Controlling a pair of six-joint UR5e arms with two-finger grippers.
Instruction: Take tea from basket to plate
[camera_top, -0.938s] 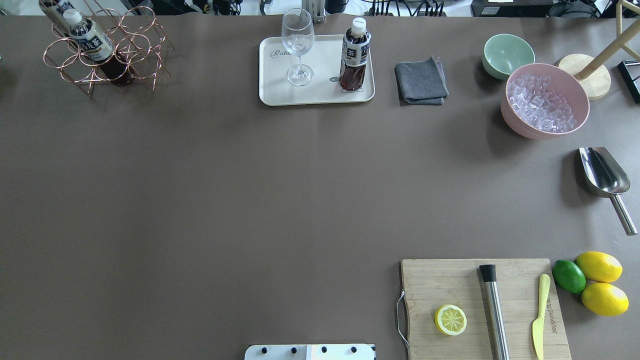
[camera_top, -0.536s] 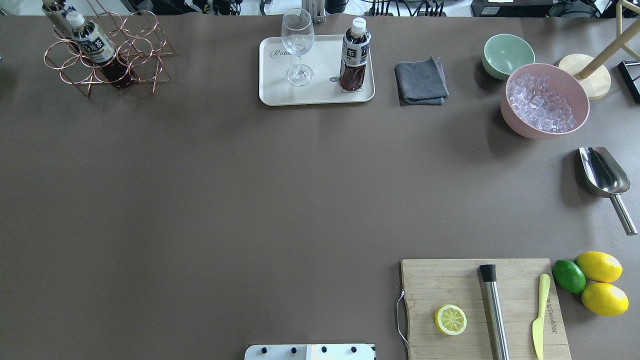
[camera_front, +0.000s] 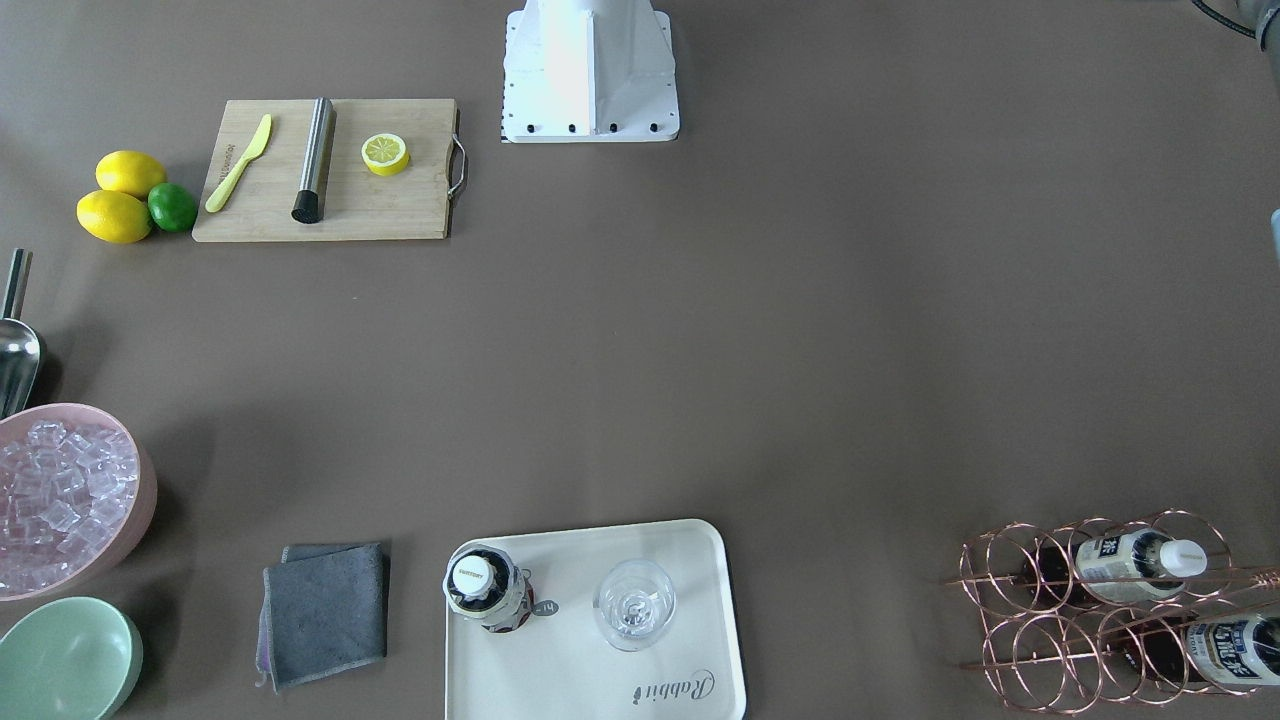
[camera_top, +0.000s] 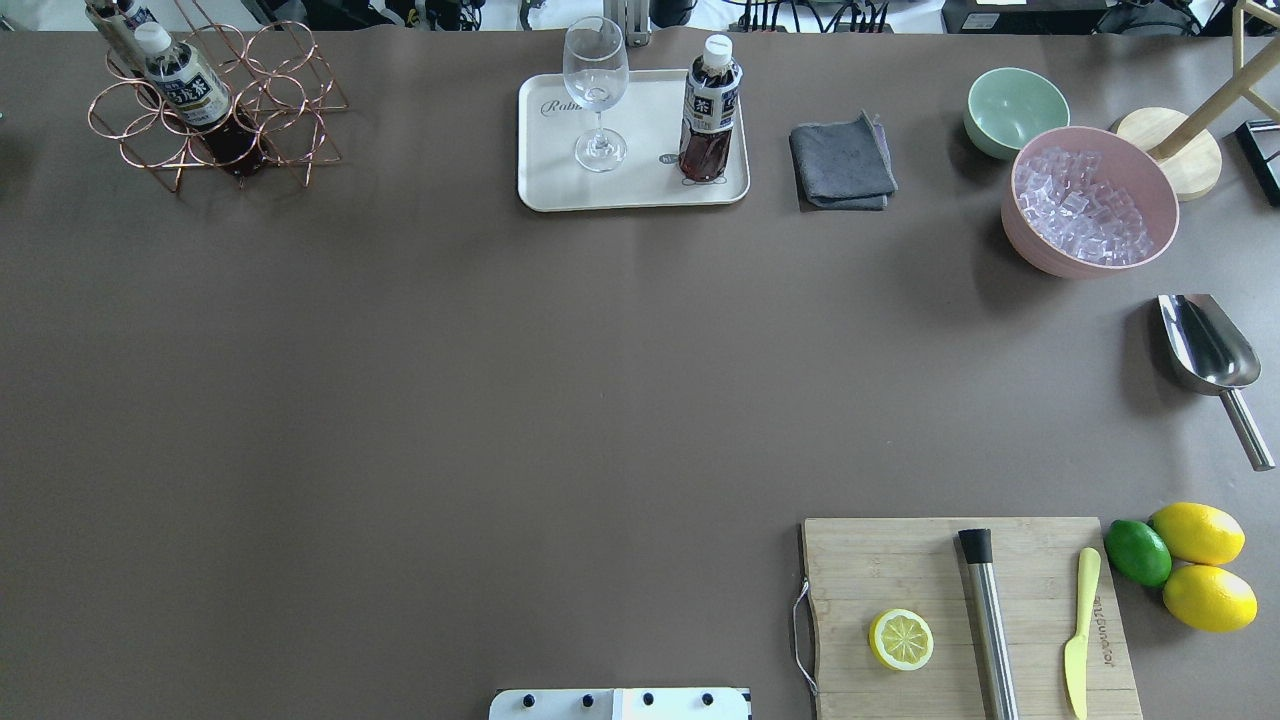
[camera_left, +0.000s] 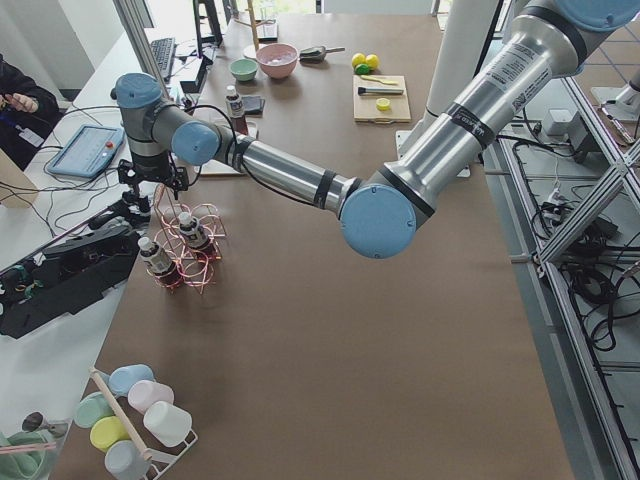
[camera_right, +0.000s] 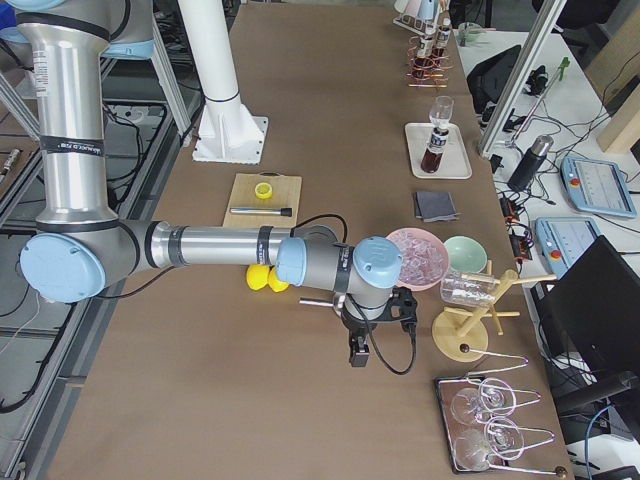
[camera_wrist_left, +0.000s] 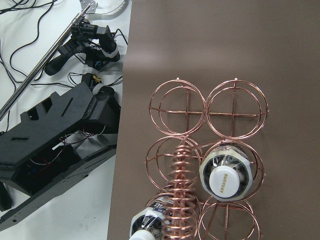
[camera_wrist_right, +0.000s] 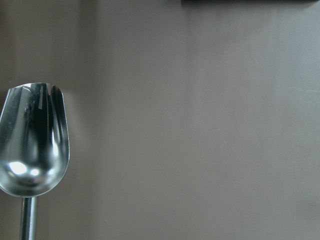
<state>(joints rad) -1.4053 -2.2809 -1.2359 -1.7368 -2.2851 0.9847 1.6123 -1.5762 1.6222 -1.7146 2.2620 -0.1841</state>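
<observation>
One tea bottle (camera_top: 710, 120) stands upright on the cream "Rabbit" plate (camera_top: 560, 185) beside a wine glass (camera_top: 596, 90); it also shows in the front view (camera_front: 483, 590). Two more tea bottles (camera_front: 1130, 566) (camera_front: 1235, 640) lie in the copper wire basket (camera_top: 270, 110) at the table's far left corner. The left wrist view looks straight down on the basket's rings (camera_wrist_left: 177, 107), its twisted handle (camera_wrist_left: 177, 200) and a white cap (camera_wrist_left: 223, 181). My left gripper (camera_left: 150, 195) hangs just above the basket; my right gripper (camera_right: 358, 352) hangs near the scoop. Both are open.
A grey cloth (camera_top: 842, 165), a mint bowl (camera_top: 1015, 108) and a pink bowl of ice (camera_top: 1090, 200) sit right of the plate. A steel scoop (camera_top: 1208, 350), a cutting board (camera_top: 960, 620) with a lemon half, muddler and knife, and whole citrus (camera_top: 1195, 560) lie on the right.
The basket with its two bottles has settled a little. Nothing else has moved.
</observation>
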